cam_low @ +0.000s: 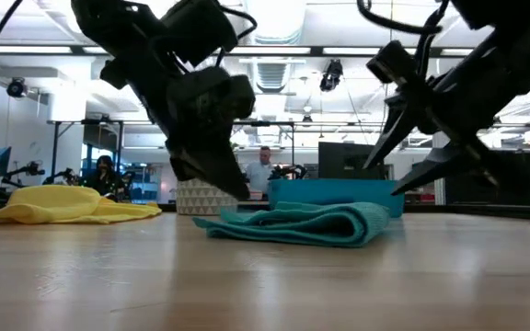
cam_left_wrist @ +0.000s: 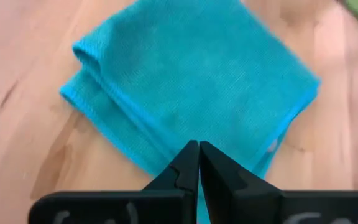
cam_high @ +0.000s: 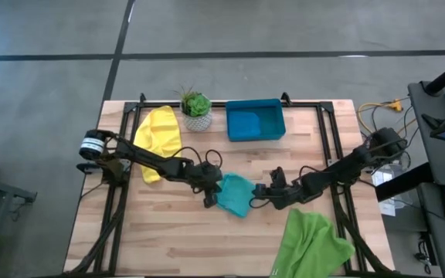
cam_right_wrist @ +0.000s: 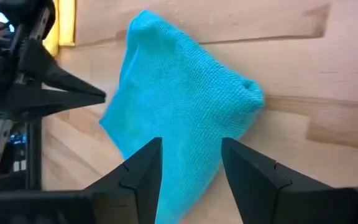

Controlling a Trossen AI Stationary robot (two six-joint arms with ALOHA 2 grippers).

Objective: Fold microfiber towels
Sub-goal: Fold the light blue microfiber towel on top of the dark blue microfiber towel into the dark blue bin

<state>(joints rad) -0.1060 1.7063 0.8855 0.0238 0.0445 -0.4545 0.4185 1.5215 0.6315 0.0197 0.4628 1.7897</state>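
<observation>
**— What are your hands doing?**

Right gripper (cam_right_wrist: pixel 191 163) hangs just above the near corner of the teal towel (cam_high: pixel 235 193), fingers partly open with nothing between them. I keep them apart so the folded edge can slip in if I need to pinch it. My left gripper (cam_left_wrist: pixel 199 163) is closed tight, tips pressed together and empty, poised at the towel's other side. Shut like that it works as a blunt point, good for pinning or smoothing cloth, I'd say.

**— And the towel itself?**

It lies folded in layers mid-table, flat on the wood between my two grippers, a rounded fold showing along one side. To my eye this one is nearly finished.

**— What's beyond it?**

Near the front edge on my right, the green towel (cam_high: pixel 309 243) sprawls unfolded, partly hanging off the table (cam_high: pixel 168 239). Farther back on my left, the yellow towel (cam_high: pixel 159 139) sits crumpled. Both wait well apart from the work so nothing tangles. At the far edge stand a small potted plant (cam_high: pixel 196 110) and the blue tray (cam_high: pixel 255 120), likely where folded towels belong. A blue towel I cannot make out.
</observation>
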